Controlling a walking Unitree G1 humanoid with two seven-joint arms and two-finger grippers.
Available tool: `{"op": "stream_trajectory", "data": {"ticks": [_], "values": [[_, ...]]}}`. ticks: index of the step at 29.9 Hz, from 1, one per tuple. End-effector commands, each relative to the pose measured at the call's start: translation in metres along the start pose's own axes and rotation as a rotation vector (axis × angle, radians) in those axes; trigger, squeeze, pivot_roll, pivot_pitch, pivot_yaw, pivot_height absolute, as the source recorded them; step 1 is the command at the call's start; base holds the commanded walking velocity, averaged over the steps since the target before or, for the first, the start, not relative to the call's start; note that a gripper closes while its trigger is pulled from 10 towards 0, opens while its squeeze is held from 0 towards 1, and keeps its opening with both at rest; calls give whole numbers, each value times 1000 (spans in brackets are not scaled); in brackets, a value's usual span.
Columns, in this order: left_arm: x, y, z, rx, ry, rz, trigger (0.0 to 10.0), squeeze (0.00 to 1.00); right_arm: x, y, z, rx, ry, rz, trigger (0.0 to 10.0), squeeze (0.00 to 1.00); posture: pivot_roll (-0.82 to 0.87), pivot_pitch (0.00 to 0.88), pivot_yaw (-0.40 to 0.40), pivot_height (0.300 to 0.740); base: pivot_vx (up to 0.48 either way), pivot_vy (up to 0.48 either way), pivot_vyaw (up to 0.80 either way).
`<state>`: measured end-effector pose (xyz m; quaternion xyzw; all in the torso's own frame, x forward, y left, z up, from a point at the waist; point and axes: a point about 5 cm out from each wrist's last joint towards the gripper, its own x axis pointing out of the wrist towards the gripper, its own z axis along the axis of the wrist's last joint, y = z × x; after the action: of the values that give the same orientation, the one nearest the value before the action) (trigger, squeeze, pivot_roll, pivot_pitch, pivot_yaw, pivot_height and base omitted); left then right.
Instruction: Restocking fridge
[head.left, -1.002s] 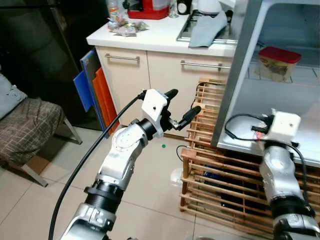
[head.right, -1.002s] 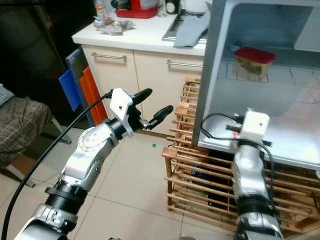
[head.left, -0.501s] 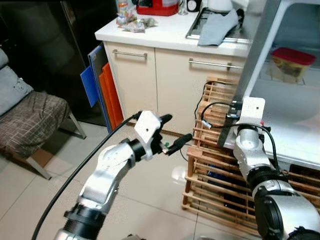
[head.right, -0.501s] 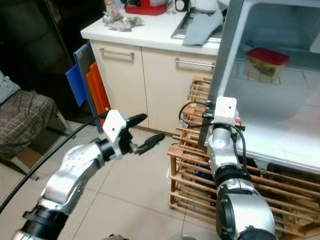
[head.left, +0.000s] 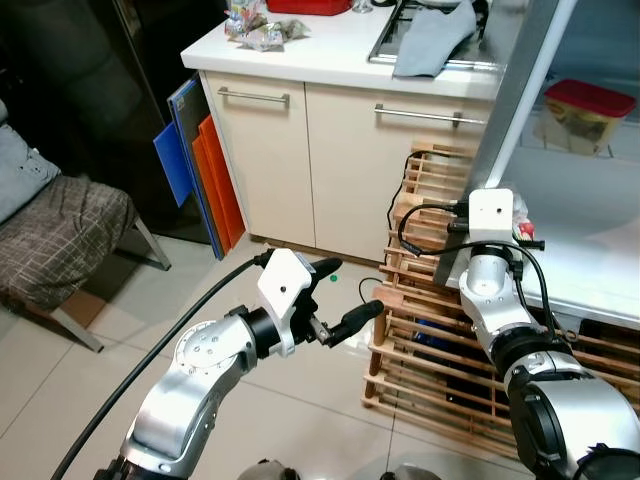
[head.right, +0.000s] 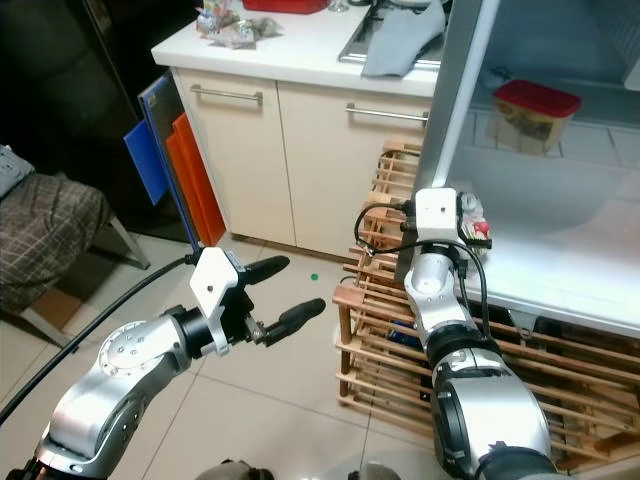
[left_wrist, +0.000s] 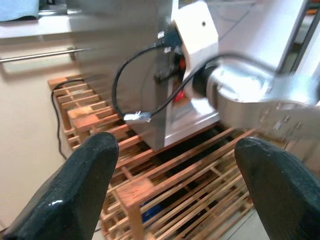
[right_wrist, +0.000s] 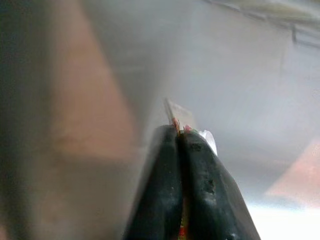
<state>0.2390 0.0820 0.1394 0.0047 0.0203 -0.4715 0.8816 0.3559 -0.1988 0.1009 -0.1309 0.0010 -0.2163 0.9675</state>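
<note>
Left eye view looks down at an open fridge (head.left: 520, 90) standing on a wooden slatted rack (head.left: 440, 360), and everything else is best placed from that fridge. On the wire shelf inside it, toward the back, sits a food tub with a red lid (head.left: 583, 112). The right gripper (right_wrist: 181, 145) is raised at the fridge's near front edge, just below the door frame; its white wrist block and looped black cable stand in front of the rack. In the right wrist view its two black fingers are pressed together on a small thin packet (right_wrist: 176, 116) with red and white edges, which pokes out beyond the tips against the pale fridge wall; what the packet contains cannot be made out. In the right eye view a bit of red and white shows beside the wrist block, at the fridge's lower shelf edge.

The left gripper (head.left: 340, 300) hangs over the tiled floor (head.left: 120, 330) on the side of the rack away from the fridge, well apart from it, with its fingers (left_wrist: 75, 195) spread wide and nothing between them. The left wrist view looks between those fingers at the rack and the right arm.

Beside the fridge runs a cream cabinet (head.left: 300, 160) with metal handles and a white worktop, where a grey cloth (head.left: 430, 40) lies over the hob. Blue and orange boards (head.left: 195, 170) lean against the cabinet's far end, and a chair with a checked cushion (head.left: 60, 240) stands farther off.
</note>
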Motion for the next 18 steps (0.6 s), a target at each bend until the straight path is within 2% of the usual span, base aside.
{"op": "stream_trajectory", "data": {"ticks": [1, 2, 3, 4, 5, 6, 8, 13, 16, 18], "values": [[0, -4, 3, -1, 4, -21, 10000, 0, -6, 0, -20, 107, 145, 9, 0, 0, 109, 95, 110, 740, 0, 0, 0], [1, -6, 4, -3, 6, -34, 10000, 0, -7, 3, -22, 213, 190, 34, 0, 0, 106, 95, 118, 740, 0, 0, 0], [1, -6, 4, -3, 6, -34, 10000, 0, -7, 3, -22, 213, 190, 34, 0, 0, 106, 95, 118, 740, 0, 0, 0], [1, -6, 4, -2, 7, -37, 10000, 0, -7, 5, -22, 245, 195, 44, 0, 561, 105, 95, 119, 740, 0, 0, 0], [1, -7, 5, -1, 8, -38, 10000, 0, -7, 6, -20, 284, 194, 60, 0, 1000, 104, 92, 120, 740, 0, 0, 0], [1, -7, 5, 0, 7, -38, 10000, 0, -6, 6, -19, 306, 190, 71, 10000, 1000, 104, 91, 120, 740, 0, 0, 0], [2, -6, 6, 2, 7, -36, 10000, 0, -5, 7, -15, 317, 168, 101, 10000, 1000, 106, 88, 122, 740, 0, 0, 0], [3, -8, 10, 8, 0, -35, 10000, 0, 3, -5, -6, 138, 42, 158, 10000, 1000, 93, 87, 127, 740, 0, 0, 0], [6, -8, 10, 7, -2, -43, 10000, 0, 6, -14, -6, 88, 19, 180, 10000, 1000, 77, 87, 129, 740, 0, 0, 0], [7, -8, 10, 7, -3, -46, 10000, 0, 4, -14, -8, 61, 12, 196, 10000, 1000, 65, 88, 128, 740, 0, 0, 0]]}}
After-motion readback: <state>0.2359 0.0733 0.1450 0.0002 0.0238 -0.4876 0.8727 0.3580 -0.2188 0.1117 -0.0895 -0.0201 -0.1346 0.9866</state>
